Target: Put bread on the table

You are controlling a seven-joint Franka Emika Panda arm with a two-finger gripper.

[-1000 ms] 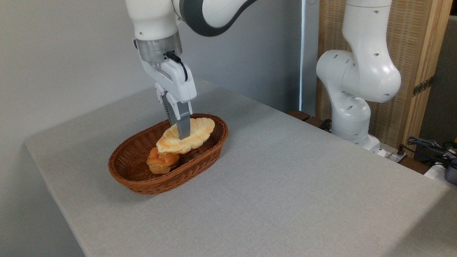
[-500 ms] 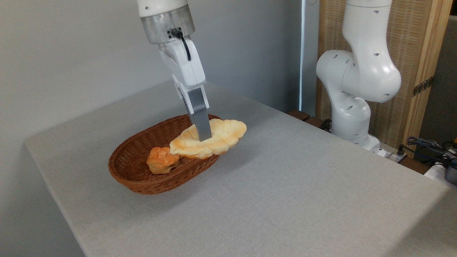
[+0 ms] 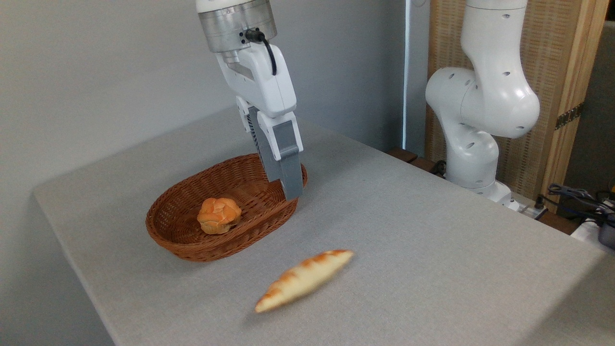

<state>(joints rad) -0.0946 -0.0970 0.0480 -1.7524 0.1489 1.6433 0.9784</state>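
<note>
Bread: I see the bread (image 3: 303, 280) blurred, edge-on, lower centre of frame, on or just above the worktop (image 3: 432, 250); contact I cannot tell.
Why there: it is clear of the basket (image 3: 226, 206), so I judge the task nearly met.
Bun: the orange bun (image 3: 219, 216) sits inside the basket.
Tool: the tool (image 3: 290, 190) pinches nothing; its spread I cannot tell.
Arm: tilted, fingers over the basket's right rim.
</note>
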